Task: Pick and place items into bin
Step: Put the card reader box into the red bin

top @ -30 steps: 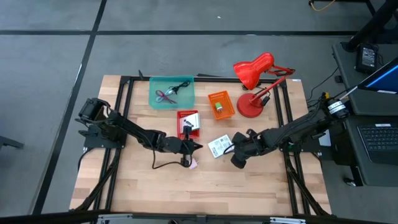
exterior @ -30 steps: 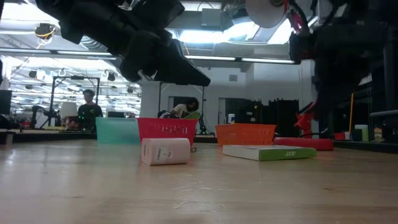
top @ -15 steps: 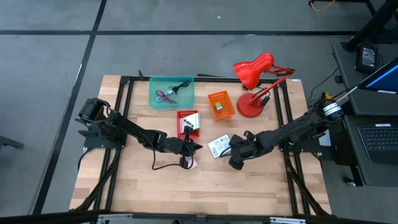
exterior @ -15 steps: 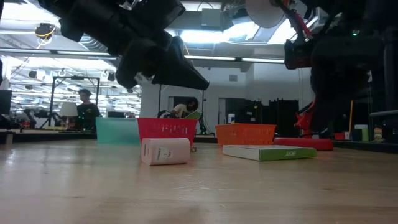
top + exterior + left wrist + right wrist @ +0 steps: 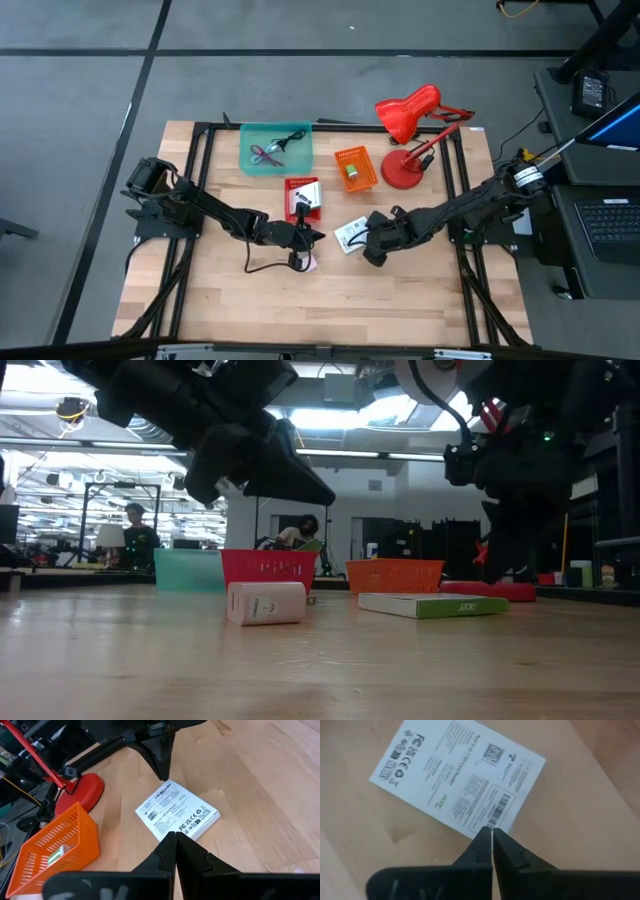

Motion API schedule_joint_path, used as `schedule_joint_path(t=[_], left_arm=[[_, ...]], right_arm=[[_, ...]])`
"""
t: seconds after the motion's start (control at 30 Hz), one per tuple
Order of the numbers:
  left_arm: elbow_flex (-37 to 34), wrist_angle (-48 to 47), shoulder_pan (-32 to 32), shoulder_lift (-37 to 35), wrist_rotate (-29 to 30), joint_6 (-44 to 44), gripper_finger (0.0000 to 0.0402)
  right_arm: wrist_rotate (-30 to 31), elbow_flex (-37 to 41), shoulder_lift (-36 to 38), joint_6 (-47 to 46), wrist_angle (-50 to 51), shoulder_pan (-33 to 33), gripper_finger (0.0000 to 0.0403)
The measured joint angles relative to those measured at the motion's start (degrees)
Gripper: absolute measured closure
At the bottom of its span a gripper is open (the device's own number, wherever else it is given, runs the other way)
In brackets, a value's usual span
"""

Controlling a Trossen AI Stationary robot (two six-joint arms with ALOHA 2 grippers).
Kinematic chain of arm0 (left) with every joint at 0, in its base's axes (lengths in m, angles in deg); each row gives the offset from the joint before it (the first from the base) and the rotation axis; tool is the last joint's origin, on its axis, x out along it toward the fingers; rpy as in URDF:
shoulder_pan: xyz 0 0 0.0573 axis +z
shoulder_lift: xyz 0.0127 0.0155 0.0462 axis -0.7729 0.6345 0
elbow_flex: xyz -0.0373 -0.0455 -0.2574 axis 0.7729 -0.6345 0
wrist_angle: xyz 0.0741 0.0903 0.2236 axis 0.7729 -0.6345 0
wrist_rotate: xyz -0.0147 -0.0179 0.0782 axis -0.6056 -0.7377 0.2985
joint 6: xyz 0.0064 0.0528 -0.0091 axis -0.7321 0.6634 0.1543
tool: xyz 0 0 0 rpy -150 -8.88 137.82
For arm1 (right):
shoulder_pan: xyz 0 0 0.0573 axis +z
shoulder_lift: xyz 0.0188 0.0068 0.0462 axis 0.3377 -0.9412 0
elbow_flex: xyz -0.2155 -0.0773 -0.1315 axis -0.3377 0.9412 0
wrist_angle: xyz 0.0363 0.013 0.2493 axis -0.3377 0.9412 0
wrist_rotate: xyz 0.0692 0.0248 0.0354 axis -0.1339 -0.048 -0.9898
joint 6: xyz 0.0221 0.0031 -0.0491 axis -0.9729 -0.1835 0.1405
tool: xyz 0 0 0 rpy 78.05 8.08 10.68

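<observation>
White printed packet (image 5: pixel 350 234) lies flat on the tabletop (image 5: pixel 400 300), right gripper (image 5: pixel 368 250) hovering at its edge, fingers together. Left gripper (image 5: pixel 312 236) nearby, fingers together too.

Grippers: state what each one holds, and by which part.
Nothing. The left gripper and right gripper are both shut and empty, only the right one over the white packet's edge.

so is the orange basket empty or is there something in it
Not empty. The orange basket holds a small item; the left wrist view shows it lying inside against the mesh.
</observation>
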Motion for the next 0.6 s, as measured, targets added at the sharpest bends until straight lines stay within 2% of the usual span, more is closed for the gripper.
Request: schedule_joint_path(t=[0.6], left_arm=[[0.0,-0.4,0.0,0.0,0.1,0.0,0.0398]], right_arm=[[-1.7,0.0,-2.9,-0.5,1.4,-0.3,0.0403]])
